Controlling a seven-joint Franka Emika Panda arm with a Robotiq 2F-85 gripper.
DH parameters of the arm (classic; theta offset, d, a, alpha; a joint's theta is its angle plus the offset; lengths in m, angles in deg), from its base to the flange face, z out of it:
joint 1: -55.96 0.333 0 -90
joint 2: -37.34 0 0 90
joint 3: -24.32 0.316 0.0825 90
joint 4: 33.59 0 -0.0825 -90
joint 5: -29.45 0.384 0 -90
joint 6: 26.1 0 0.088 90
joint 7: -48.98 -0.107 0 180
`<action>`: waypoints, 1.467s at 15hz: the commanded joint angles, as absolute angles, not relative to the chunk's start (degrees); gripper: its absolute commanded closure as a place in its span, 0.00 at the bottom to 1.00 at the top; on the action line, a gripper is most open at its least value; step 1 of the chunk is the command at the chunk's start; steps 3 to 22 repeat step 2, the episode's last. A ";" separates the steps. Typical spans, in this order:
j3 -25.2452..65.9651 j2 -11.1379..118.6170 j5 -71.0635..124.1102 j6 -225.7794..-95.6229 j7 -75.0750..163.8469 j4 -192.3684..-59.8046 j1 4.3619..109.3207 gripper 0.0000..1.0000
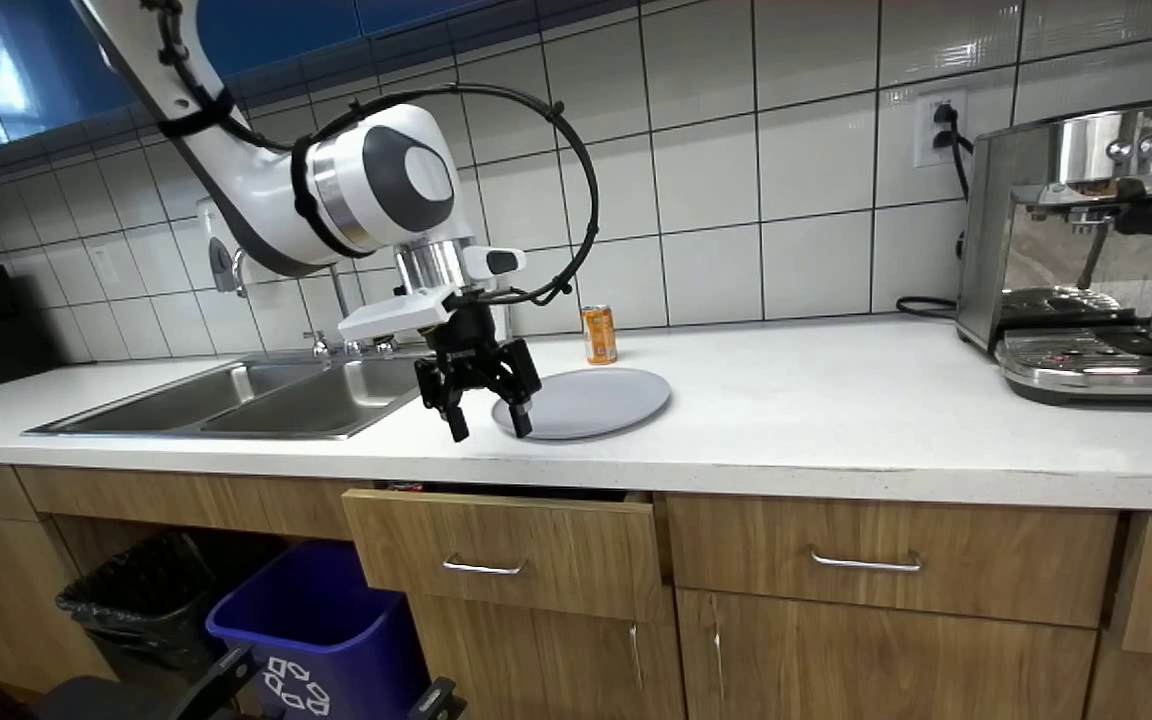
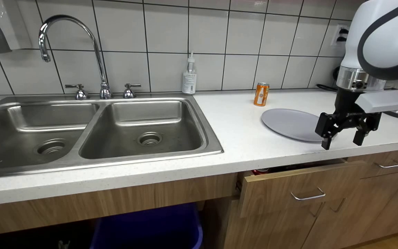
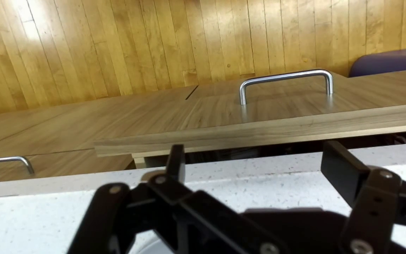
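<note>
CLERK: End effector, condition?
CHECKER: One black, two-fingered end effector (image 1: pixel 490 424): left of centre in an exterior view, fingers spread wide, near the front edge of the white, speckled surface (image 1: pixel 816 400).
CLERK: Nearest items?
CHECKER: One wood-fronted drawer (image 1: pixel 506 535), part-way open: lower centre in an exterior view, lower than the end effector. One bar-shaped chrome handle (image 3: pixel 285 76), fixed to the drawer: upper right of the wrist view. One flat, round, grey plate (image 1: pixel 601 400): on the surface, mid-frame in an exterior view, left edge partly behind a finger.
CLERK: Remainder?
CHECKER: One orange metal can (image 2: pixel 261 94), upright: right of centre in an exterior view, just behind the plate. One double-bowl stainless-steel sink (image 2: pixel 213 143): left half in an exterior view. One chrome espresso machine (image 1: pixel 1066 250): right edge in an exterior view.
</note>
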State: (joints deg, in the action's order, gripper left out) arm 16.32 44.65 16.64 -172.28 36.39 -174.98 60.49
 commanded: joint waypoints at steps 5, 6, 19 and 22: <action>17.91 44.61 16.32 -172.11 36.21 -174.91 58.86 0.00; 17.91 44.61 16.32 -172.11 36.21 -174.91 58.86 0.00; 17.91 44.61 16.32 -172.11 36.21 -174.91 58.86 0.00; 17.91 44.61 16.32 -172.11 36.21 -174.91 58.86 0.00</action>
